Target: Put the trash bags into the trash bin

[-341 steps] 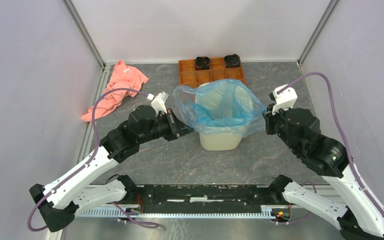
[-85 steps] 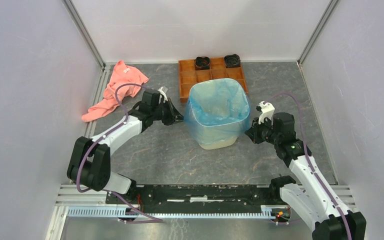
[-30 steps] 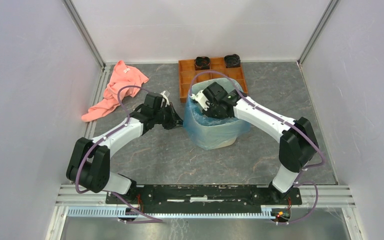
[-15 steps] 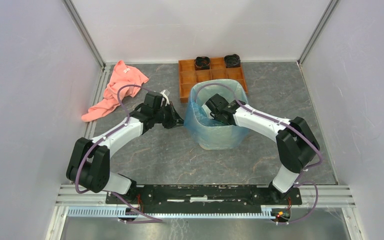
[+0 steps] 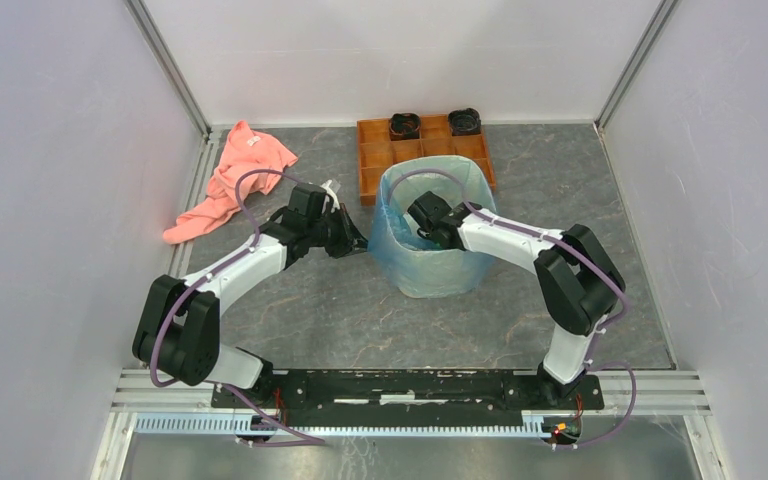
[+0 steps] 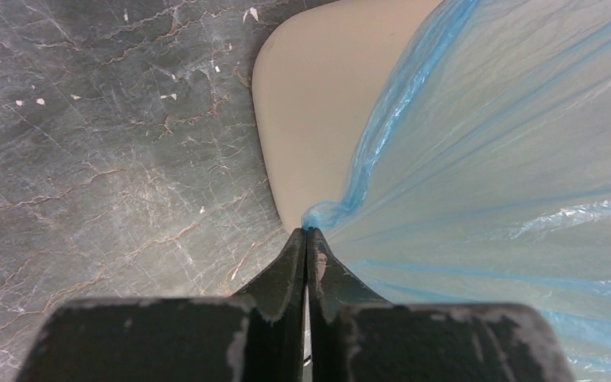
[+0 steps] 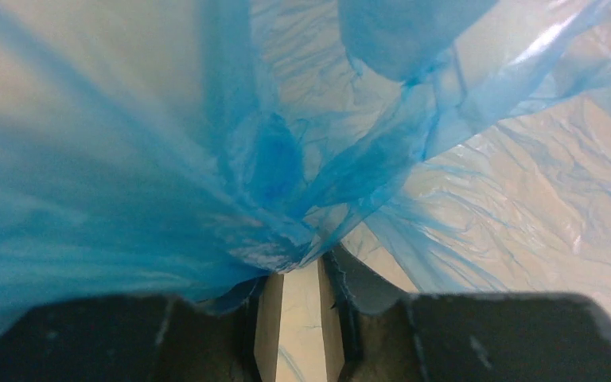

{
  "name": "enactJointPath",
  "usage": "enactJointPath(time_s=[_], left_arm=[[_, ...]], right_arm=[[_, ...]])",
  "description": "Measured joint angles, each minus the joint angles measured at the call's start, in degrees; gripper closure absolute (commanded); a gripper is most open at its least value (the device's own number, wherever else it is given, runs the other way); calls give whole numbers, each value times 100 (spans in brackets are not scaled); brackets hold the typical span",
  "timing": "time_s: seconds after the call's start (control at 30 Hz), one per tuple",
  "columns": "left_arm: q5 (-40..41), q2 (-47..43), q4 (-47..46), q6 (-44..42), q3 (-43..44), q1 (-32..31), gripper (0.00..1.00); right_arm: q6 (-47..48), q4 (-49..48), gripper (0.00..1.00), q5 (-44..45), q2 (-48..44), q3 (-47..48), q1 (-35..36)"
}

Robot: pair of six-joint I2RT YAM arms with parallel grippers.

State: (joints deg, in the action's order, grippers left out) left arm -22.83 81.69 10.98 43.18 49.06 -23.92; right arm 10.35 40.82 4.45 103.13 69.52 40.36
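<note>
The beige trash bin (image 5: pixel 457 283) stands at the table's middle, lined with the light-blue trash bag (image 5: pixel 408 262), whose film folds over the rim and down the sides. My left gripper (image 5: pixel 357 243) is shut on a pinch of the bag's edge at the bin's left side. In the left wrist view the closed gripper (image 6: pixel 308 232) holds a blue bunch against the bin wall (image 6: pixel 318 119). My right gripper (image 5: pixel 428 222) reaches down inside the bin. In the right wrist view the gripper (image 7: pixel 301 267) stands a narrow gap apart, with bag film (image 7: pixel 270 159) draped over its tips.
An orange-brown compartment tray (image 5: pixel 380 158) sits just behind the bin, with two black items (image 5: pixel 405 125) in its far cells. A salmon-pink cloth (image 5: pixel 232 178) lies at the back left. Enclosure walls stand close on both sides.
My right gripper has gone down from above the rim into the bin, pushing the bag film inward. My left gripper has moved down, holding the bag's edge.
</note>
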Motion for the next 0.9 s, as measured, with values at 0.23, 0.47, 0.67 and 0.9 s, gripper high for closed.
enactJointPath(time_s=[0.23,0.47,0.67,0.9], left_arm=[[2,-22,9,-90,0,-2,83],[0,-151,9,-214,0,-2,71],[-20,-151,9,-232,0,-9,66],[-17,-186,17,-245,-4,-22,41]], right_arm=[[-74,140,59,-168,-44,105,-17],[-409,317,53,-118,-828,387,-17],[-579,389,41,70,-1473,568,-17],[-619,463,32,48,-1596,911,-17]])
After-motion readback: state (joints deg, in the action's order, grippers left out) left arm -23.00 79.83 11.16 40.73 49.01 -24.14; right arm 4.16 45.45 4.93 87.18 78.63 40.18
